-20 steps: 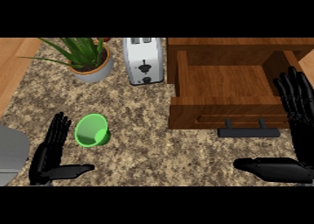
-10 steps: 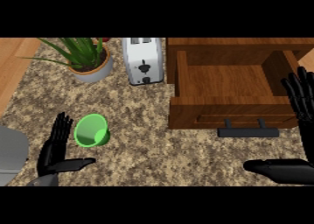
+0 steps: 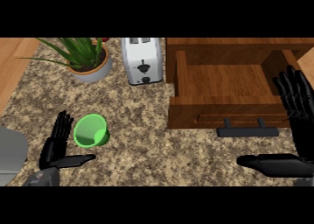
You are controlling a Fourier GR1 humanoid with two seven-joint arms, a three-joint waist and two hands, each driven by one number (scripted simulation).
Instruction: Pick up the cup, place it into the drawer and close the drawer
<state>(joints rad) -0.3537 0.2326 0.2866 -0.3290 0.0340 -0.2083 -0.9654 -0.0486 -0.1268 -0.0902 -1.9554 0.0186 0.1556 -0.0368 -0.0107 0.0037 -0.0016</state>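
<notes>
A green cup stands upright on the granite counter at the left, its mouth facing up toward me. My left hand stands just left of the cup, fingers straight up and thumb out, close to its rim and holding nothing. The wooden drawer is pulled open at the upper right, its inside bare, with a black handle on its front. My right hand is open at the right edge, fingers stretched along the drawer's right side and thumb pointing left below the handle.
A potted plant and a white toaster stand at the back of the counter, left of the drawer. A grey object sits at the lower left edge. Bare granite lies between the hands.
My left hand has moved up and right, closer to the cup. The right hand has shifted slightly up. The cup and the drawer have stayed put.
</notes>
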